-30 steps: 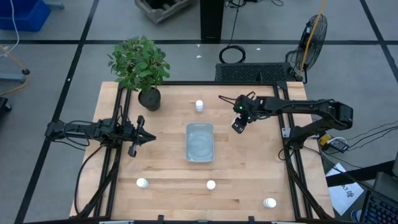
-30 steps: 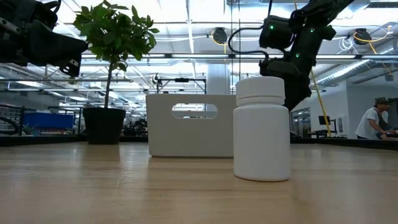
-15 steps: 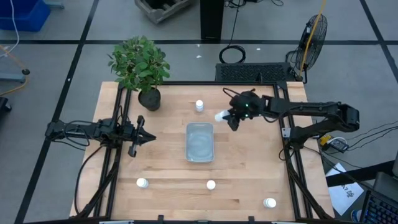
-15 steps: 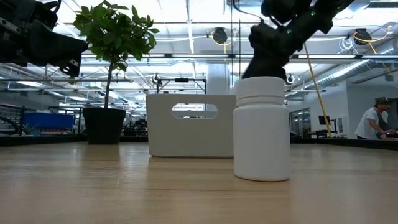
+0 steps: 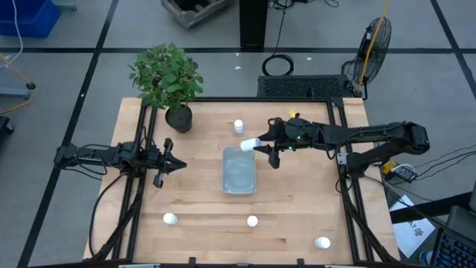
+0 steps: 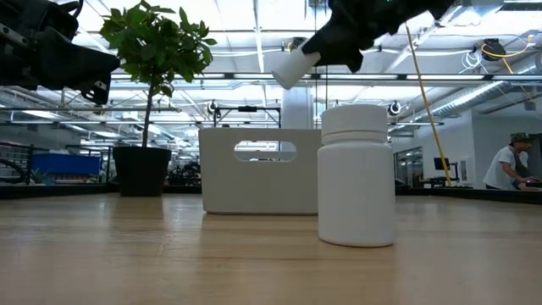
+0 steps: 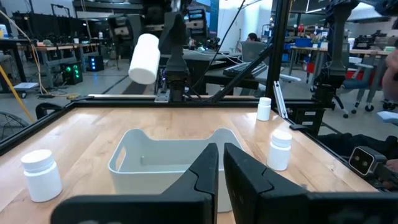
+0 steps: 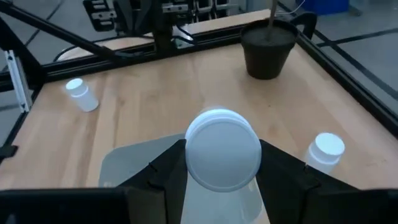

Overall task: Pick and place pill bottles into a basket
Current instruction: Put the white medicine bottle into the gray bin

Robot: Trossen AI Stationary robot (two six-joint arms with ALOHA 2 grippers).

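Observation:
My right gripper (image 5: 262,144) is shut on a white pill bottle (image 5: 251,142), held in the air over the far right corner of the pale basket (image 5: 239,170). The bottle also shows in the low view (image 6: 291,67) and the left wrist view (image 7: 144,58). My left gripper (image 5: 181,165) waits shut at the table's left, pointing at the basket (image 7: 166,155). Other bottles stand on the table beyond the basket (image 5: 238,126) and near the front edge (image 5: 170,219) (image 5: 252,221) (image 5: 322,242). My right gripper pinches the bottle's side walls (image 8: 186,163) between its two fingers (image 8: 283,174). The fingers come from the table's right, slanting a little down, and lie along the bottle. Its round free end (image 8: 224,149) points away from the gripper. The bottle is tilted and lifted clear above the basket.
A black plant pot (image 5: 178,119) with a leafy plant stands at the far left of the table. A black frame (image 5: 141,134) runs along the table's edges. In the low view, one bottle (image 6: 356,174) stands close to the camera.
My right gripper has gone toward the table's left edge with the bottle and tipped from pointing down to nearly level. The bottle now hangs over the basket's far right corner.

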